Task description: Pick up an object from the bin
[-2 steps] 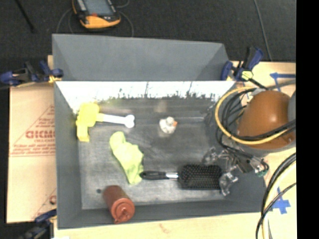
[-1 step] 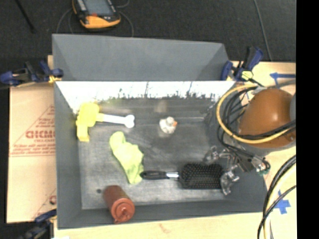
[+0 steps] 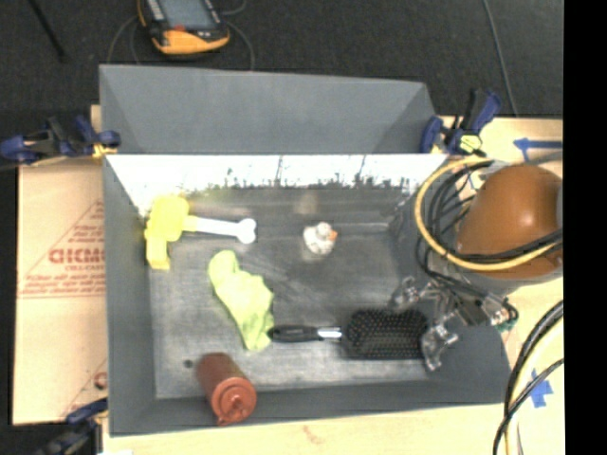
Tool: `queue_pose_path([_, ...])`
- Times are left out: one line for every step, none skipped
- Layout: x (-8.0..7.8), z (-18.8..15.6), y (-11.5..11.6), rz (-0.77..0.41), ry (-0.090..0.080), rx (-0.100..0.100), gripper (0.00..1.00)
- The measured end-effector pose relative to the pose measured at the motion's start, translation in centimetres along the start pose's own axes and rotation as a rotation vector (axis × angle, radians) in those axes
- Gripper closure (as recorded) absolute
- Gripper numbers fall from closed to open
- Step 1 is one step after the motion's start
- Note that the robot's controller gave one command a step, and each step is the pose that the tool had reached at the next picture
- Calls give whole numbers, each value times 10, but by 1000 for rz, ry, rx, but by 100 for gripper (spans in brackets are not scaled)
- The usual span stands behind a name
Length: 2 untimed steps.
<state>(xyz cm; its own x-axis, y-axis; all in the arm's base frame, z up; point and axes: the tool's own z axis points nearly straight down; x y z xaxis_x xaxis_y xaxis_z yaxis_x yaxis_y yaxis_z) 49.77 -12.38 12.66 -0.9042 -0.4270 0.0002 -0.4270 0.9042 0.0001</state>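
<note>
tool (image 3: 429, 320) sits low at the right side of the bin (image 3: 131, 349), touching or just beside the right end of the black hairbrush (image 3: 382, 334). released or clenched: cannot tell, wrist hardware and cables crowd it. nothing seen in its grasp.

hairbrush lies flat along the lower right floor, bristle head to the right, thin black-and-silver handle pointing left toward a crumpled yellow-green cloth (image 3: 242, 300), handle tip touching it.

judgement: the brush is the nearest candidate. the bristle head is broad and springy, so bite across its narrow width, or shift left to the neck where the handle starts. keep clear of the right wall. lift straight up so the handle does not drag the cloth.

red-brown cylinder (image 3: 226, 390) at lower left, yellow toy hammer (image 3: 169, 227) upper left, both well apart.
</note>
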Motion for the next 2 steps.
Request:
queue_pose_path([0,-13,0,1,-1,1,100])
queue_pose_path([0,-22,-1,1,-2,1,100])
